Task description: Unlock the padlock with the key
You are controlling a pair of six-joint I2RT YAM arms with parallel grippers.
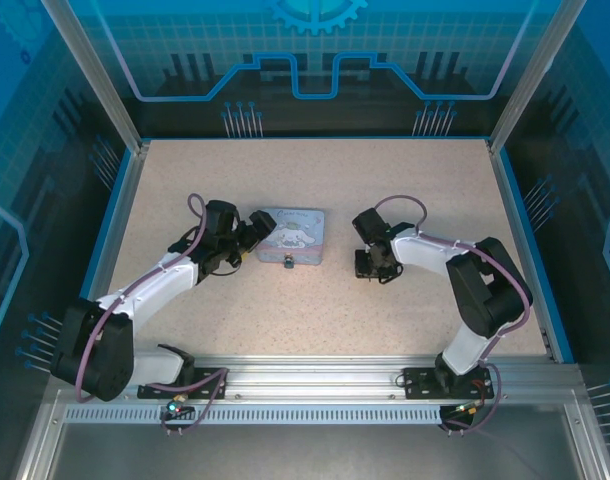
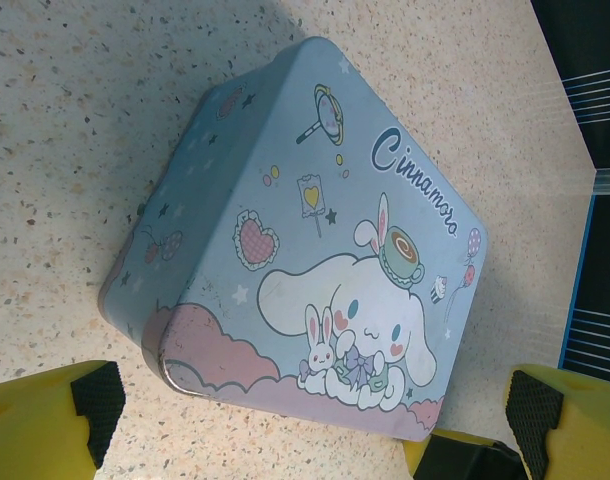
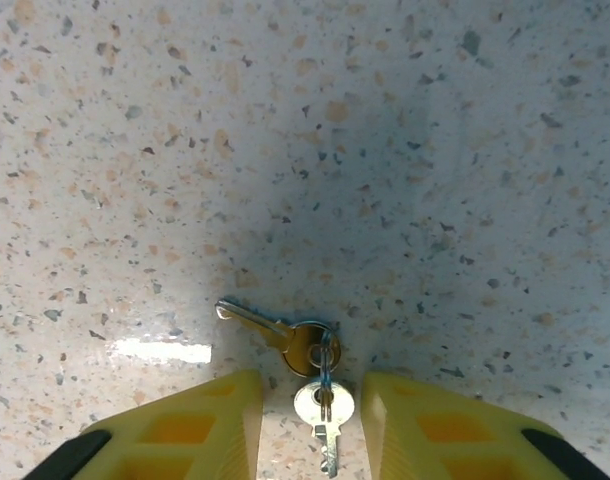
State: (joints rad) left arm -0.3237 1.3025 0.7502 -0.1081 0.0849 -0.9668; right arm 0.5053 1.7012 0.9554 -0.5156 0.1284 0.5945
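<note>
Our right gripper (image 3: 311, 380) narrowed, fingers flanking the silver key (image 3: 325, 405) without touching it, brass key (image 3: 285, 335) just ahead, our left gripper (image 2: 315, 420) spread wide, blue tin (image 2: 315, 250) just ahead.

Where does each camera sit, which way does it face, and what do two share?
Top external: above and behind the bases, looking down on the table; left arm and right arm show.
Left wrist: beside the blue tin, looking over its lid; yellow fingers show.
Right wrist: looking down at the keys between its fingers.
Shared: top and left wrist show the tin.
</note>
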